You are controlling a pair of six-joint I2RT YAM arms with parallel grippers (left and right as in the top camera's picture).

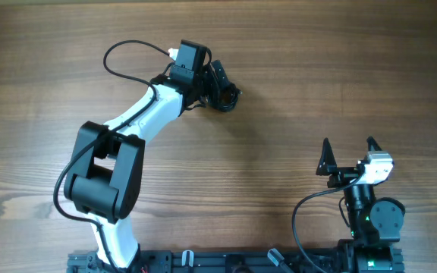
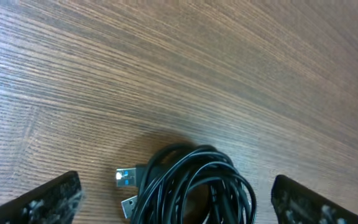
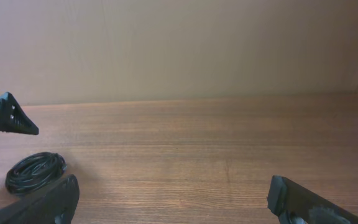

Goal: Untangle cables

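Since the open left gripper (image 2: 178, 199) straddles the coiled black cable (image 2: 197, 177) at twelve o'clock, closing could clamp every loop

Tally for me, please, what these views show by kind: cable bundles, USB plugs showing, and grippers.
Black cable bundle: 1
USB plugs showing at its edge: 2
Grippers: 2, the left gripper and the right gripper
Total: 5

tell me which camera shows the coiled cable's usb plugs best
Left wrist: the coiled cable sits close, both USB plugs clearly visible. Overhead shows only a small dark bundle; right wrist a distant coil, plugs indiscernible.
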